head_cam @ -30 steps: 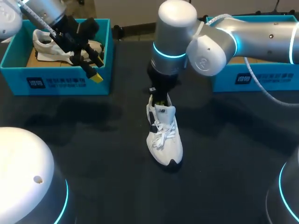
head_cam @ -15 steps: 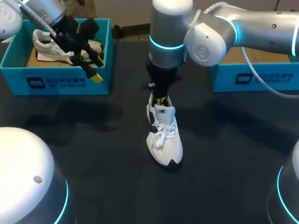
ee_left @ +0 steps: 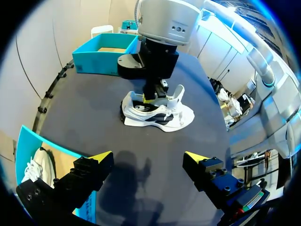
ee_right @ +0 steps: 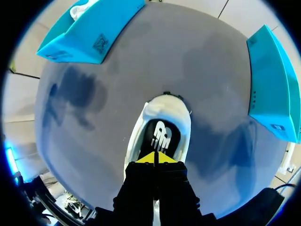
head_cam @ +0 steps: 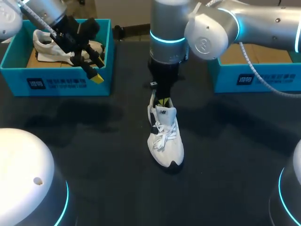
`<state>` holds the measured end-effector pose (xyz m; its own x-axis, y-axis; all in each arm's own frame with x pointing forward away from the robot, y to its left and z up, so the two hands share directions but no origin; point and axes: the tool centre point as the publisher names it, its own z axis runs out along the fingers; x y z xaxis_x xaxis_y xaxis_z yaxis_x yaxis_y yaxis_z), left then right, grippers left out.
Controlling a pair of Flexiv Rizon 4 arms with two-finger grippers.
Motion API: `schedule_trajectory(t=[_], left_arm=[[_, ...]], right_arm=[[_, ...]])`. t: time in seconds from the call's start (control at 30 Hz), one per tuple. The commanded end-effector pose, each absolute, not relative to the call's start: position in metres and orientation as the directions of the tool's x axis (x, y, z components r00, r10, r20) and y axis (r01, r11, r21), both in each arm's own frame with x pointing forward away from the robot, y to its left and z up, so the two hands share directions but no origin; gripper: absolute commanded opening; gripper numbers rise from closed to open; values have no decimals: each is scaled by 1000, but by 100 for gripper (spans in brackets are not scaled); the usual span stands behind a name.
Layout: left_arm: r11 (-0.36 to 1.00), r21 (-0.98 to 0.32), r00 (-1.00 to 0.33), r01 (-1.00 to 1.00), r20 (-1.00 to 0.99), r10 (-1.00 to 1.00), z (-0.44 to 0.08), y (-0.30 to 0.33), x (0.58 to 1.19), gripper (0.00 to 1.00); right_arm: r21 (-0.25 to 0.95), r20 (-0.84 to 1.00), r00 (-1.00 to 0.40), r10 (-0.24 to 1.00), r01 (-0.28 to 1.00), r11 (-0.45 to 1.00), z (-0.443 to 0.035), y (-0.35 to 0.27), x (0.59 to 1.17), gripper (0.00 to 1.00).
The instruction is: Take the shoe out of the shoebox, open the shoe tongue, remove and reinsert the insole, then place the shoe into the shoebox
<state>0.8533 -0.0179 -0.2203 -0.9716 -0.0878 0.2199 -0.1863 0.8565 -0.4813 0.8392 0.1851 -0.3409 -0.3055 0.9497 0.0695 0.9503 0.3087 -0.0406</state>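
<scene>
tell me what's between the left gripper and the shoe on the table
Only bare black table; nothing lies between the open left gripper and the shoe. The left wrist view shows it best.

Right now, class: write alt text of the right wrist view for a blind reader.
The right gripper, yellow tips pressed together, hangs at the opening of a white sneaker on the dark table, over its black insole. A teal shoebox and a second shoebox stand beyond.

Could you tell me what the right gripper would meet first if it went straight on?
Most likely the dark insole inside the white shoe: the right gripper, fingers together, points down into its opening. Its tips are already close to it.
</scene>
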Motion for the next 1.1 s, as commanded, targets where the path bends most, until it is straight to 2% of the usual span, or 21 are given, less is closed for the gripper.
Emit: schedule_trajectory(t=[0.03,0.4,0.83,0.9,0.97,1.0,1.03,1.1], left_arm=[[857,-480,-972,-186,218,-89,-220,-17,852,100],[857,-480,-972,-186,218,-89,-220,-17,852,100],[857,-480,-972,-186,218,-89,-220,-17,852,100],[857,-480,-972,-186,218,-89,-220,-17,852,100],[857,-480,-972,-186,218,-89,-220,-17,852,100],[857,-480,-972,-186,218,-89,-220,-17,852,100],[857,-480,-972,-186,218,-89,-220,-17,852,100],[857,-480,-972,-186,218,-89,-220,-17,852,100]], right_arm=[[-87,80,-295,952,950,301,-336,184,839,0],[-244,100,-264,959,928,281,-332,177,823,0],[-306,126,-243,962,913,270,-347,174,806,0],[-313,130,-239,962,911,269,-346,174,805,38],[-314,131,-237,963,911,267,-346,174,803,51],[-313,132,-233,964,913,263,-346,174,802,96],[-312,133,-232,964,913,262,-346,173,802,100],[-309,133,-230,964,915,260,-346,174,802,100]])
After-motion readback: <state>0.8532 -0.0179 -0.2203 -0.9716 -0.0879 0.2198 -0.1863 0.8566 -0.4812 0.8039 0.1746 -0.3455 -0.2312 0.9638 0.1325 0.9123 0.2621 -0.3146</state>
